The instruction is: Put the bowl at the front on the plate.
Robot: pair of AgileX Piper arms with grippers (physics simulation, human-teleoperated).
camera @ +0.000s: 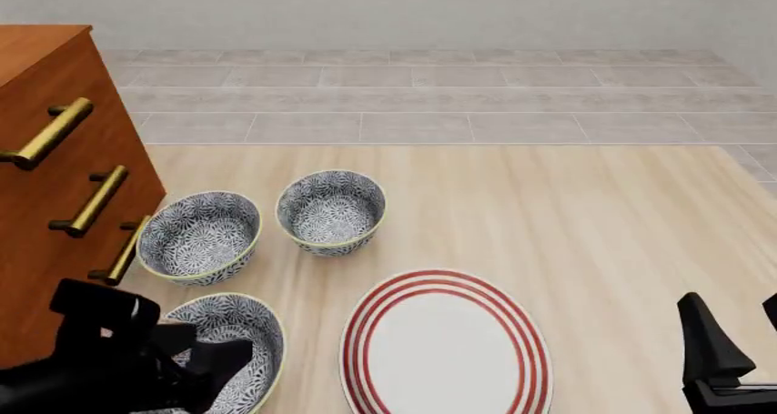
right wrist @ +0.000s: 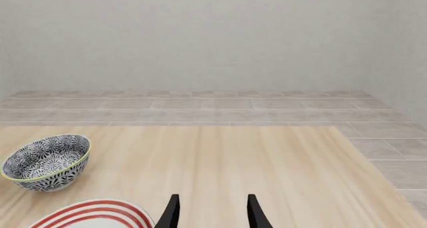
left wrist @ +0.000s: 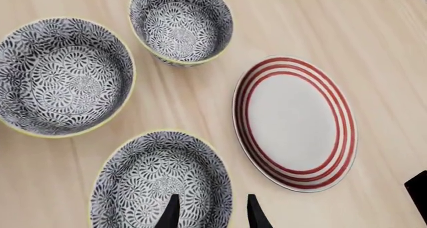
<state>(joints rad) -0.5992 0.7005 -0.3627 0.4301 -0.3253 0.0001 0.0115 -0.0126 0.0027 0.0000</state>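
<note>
1. The bowl (camera: 237,341) sits at the front left of the bench (camera: 583,223), upright, just left of the plate (camera: 443,346) and not on it.
2. The plate lies flat at front centre, with nothing on it.
3. Two more bowls stand further back: the left bowl (camera: 200,237) near the drawers (camera: 49,186), the back bowl (camera: 330,211) just to its right, close but apart.
4. The left end effector (left wrist: 212,213) hovers over the bowl's right rim, fingers parted and holding nothing; in the wrist view one finger (left wrist: 170,213) shows over the bowl's inside and the other just outside its rim. In the front view the left arm (camera: 122,359) covers part of the bowl.
5. The right end effector (right wrist: 212,213) is at the front right of the bench, well away from the bowls, fingers parted and empty.
</note>
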